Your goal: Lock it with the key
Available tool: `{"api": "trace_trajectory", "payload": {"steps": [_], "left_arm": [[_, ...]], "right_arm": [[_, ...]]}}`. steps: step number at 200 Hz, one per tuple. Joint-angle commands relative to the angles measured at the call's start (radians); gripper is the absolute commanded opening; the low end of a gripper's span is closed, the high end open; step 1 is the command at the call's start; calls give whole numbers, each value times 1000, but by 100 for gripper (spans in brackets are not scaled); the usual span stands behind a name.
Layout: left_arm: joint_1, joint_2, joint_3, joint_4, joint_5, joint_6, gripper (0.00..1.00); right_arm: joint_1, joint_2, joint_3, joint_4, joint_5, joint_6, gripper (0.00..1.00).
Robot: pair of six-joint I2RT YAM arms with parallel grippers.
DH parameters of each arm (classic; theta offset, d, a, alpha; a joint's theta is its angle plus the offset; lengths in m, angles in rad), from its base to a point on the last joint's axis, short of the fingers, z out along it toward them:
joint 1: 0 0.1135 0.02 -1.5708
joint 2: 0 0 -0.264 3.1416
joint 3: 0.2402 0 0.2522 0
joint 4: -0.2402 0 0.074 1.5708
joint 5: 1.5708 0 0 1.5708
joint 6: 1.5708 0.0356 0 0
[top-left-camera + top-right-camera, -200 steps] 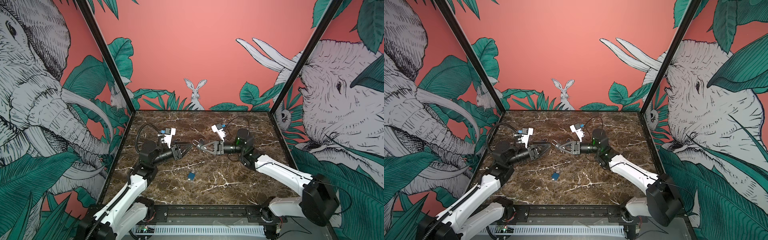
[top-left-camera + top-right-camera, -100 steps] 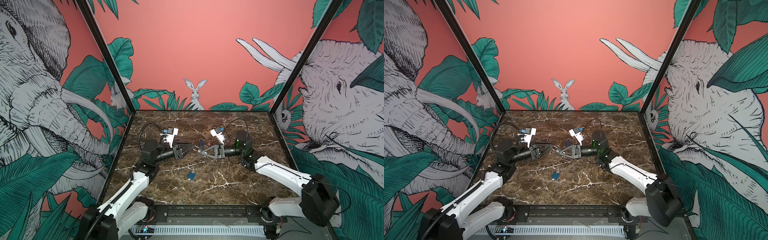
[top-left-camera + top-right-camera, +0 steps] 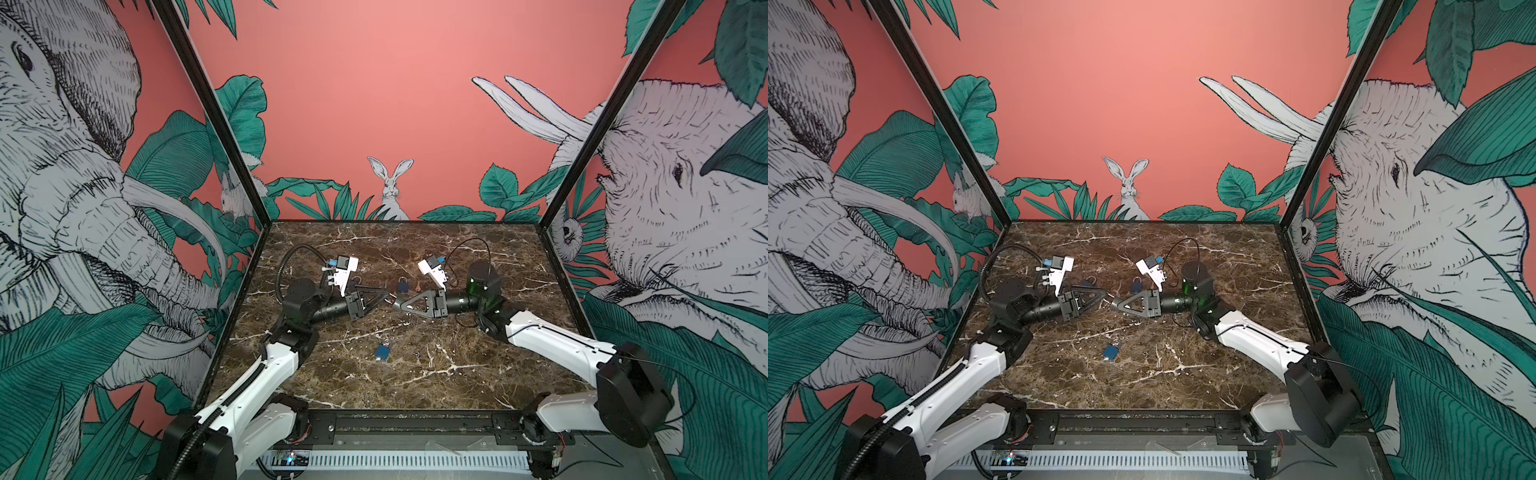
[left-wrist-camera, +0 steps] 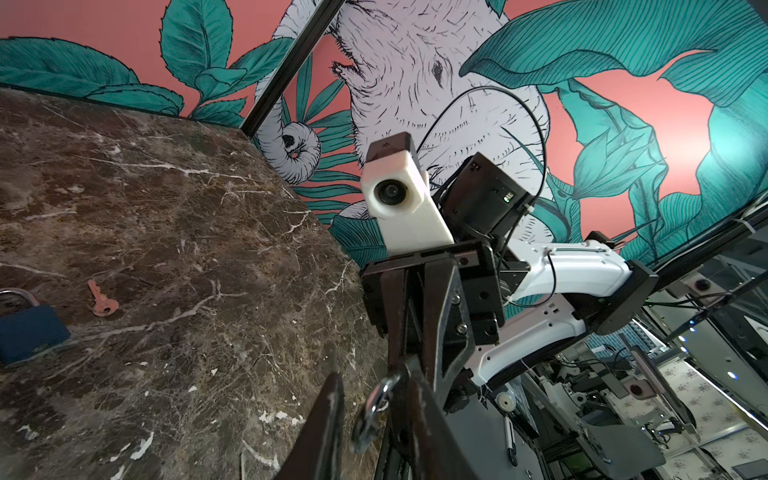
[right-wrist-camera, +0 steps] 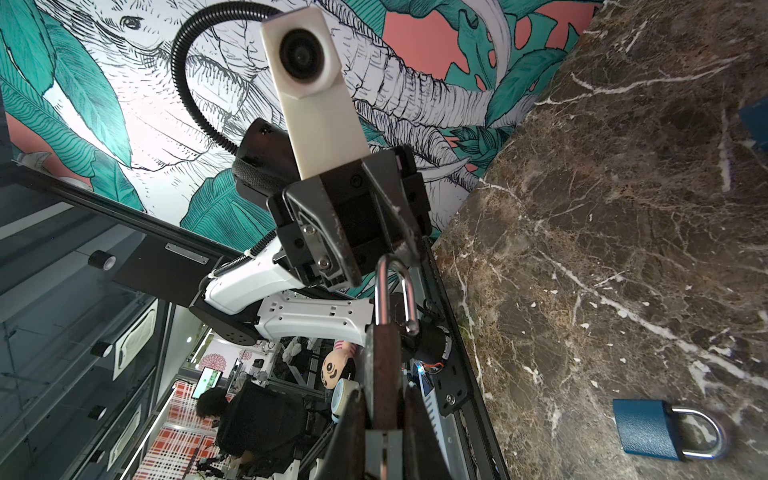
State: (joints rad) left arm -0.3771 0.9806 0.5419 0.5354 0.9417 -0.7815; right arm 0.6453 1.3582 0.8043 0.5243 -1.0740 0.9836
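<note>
My right gripper [image 5: 382, 388] is shut on the dark reddish body of a padlock [image 5: 383, 361]. Its silver shackle [image 5: 390, 291] sticks out toward my left gripper [image 4: 370, 399]. The two grippers meet tip to tip above the middle of the table in both top views, left gripper [image 3: 385, 296] and right gripper [image 3: 397, 305]. My left fingers [image 4: 328, 424] stand either side of the shackle [image 4: 374, 409], with a gap showing on one side. A small pink key [image 4: 102, 299] lies flat on the marble, behind the grippers [image 3: 418, 286].
A blue padlock [image 3: 402, 285] stands near the key, seen also in the left wrist view [image 4: 29, 332]. Another blue padlock [image 3: 382, 351] lies nearer the front [image 5: 648, 428]. A third padlock [image 3: 1088, 282] shows behind my left wrist. Walls enclose the marble table [image 3: 457, 374].
My left gripper has hardly moved and its jaws have narrowed round the shackle. The right gripper has shifted slightly, still holding the padlock.
</note>
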Motion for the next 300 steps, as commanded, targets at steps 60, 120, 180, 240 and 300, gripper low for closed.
{"api": "trace_trajectory", "payload": {"steps": [60,120,180,240,300], "left_arm": [[-4,12,35,-3,17,18,10],[-5,46,66,-48,14,12,0],[-4,61,78,-106,8,5,0],[-6,75,61,-66,9,-5,0],[-25,103,57,-20,3,-20,0]], "right_arm": [[-1,8,41,89,-19,4,0],[0,-9,50,-62,-16,-113,0],[-1,-70,113,-394,42,-378,0],[-2,-48,100,-215,21,-254,0],[2,-3,105,-24,-3,-109,0]]}}
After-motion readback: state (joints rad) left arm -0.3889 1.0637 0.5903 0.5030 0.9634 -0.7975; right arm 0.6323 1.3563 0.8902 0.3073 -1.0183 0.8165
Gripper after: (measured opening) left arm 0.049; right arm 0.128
